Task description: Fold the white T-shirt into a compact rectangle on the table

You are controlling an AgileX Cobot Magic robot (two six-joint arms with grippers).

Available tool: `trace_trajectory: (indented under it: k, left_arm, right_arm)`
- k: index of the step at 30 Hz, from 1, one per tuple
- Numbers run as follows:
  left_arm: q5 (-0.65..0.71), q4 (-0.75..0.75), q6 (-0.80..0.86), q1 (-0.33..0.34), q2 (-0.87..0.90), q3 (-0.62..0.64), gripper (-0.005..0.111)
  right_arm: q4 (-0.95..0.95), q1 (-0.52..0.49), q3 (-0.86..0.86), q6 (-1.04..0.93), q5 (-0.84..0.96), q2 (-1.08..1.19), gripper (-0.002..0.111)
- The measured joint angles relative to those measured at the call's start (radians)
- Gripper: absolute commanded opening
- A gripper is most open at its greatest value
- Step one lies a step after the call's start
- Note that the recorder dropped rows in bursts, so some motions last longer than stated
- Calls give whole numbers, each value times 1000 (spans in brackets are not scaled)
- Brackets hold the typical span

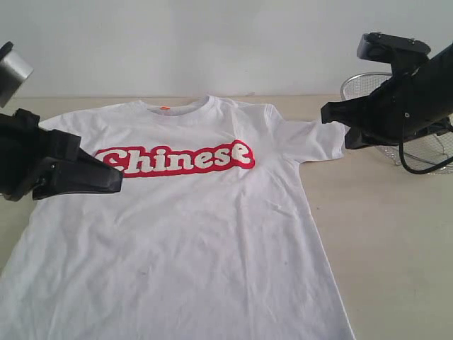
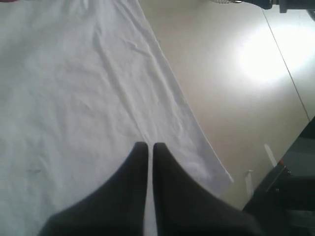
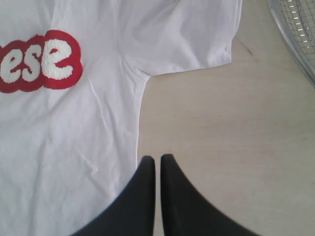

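Note:
The white T-shirt [image 1: 191, 234] lies spread flat, front up, on the table [image 1: 382, 234], its red "Chinese" lettering [image 1: 175, 159] across the chest and an orange tag at the neck. My left gripper [image 1: 117, 180] hovers over the shirt's left chest, shut and empty; its wrist view shows the shirt's body [image 2: 74, 98] below the left gripper [image 2: 150, 146]. Above the right sleeve [image 1: 318, 142] hangs my right gripper [image 1: 327, 115], shut with nothing in it. In its wrist view the right gripper [image 3: 157, 158] sits over bare table beside the shirt's side seam [image 3: 74, 137].
A silver wire-mesh basket [image 1: 417, 152] stands at the back right behind the right arm; its rim [image 3: 295, 34] shows in the right wrist view. A pale wall rises behind the table. Bare tabletop [image 2: 221, 98] lies right of the shirt.

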Motion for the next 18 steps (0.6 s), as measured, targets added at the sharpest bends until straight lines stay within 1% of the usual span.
trace_trajectory:
  k: [18]
  left_arm:
    - [-23, 0, 2, 0, 0, 0, 4]
  right_arm:
    - [0, 0, 0, 0, 0, 0, 0]
